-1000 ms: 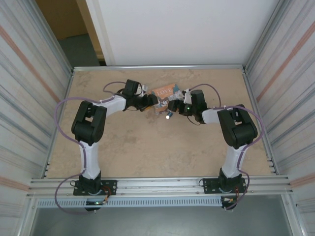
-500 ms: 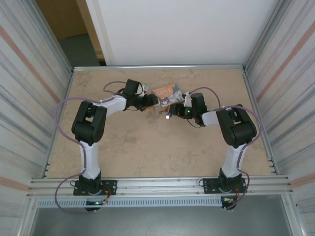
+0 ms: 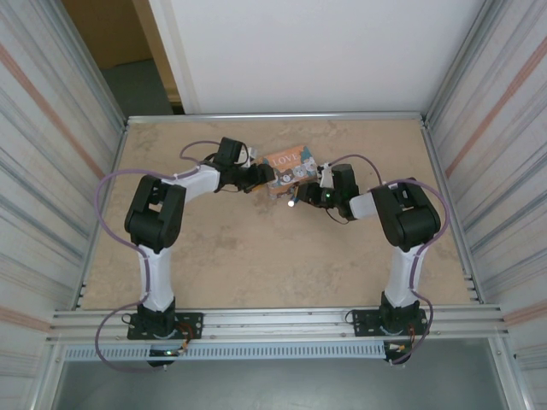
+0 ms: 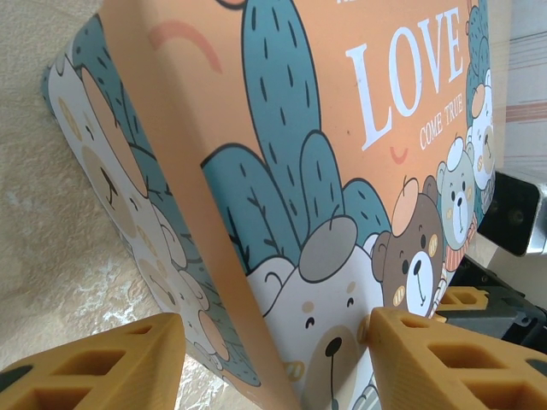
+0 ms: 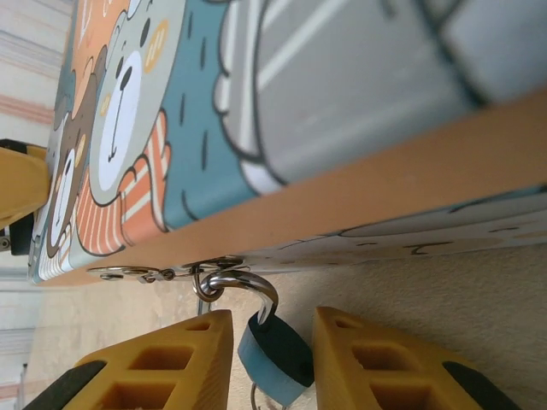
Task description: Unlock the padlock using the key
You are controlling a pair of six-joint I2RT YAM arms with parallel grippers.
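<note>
Here padlock (image 5: 277, 357) sits within right tool (image 5: 272, 329).

Blue padlock (image 5: 275, 357), silver shackle (image 5: 244, 286) through box (image 5: 342, 102) hasp (image 5: 162, 272)

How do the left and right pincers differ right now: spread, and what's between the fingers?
Spread: the left pincer stands wide, the right pincer narrow. Contents: the left straddles a corner of the cartoon box, fingers against it; the right flanks the blue padlock, whose shackle hangs from the box's hasp, contact unclear. Shared: yellow fingers, both working at the same box.
</note>
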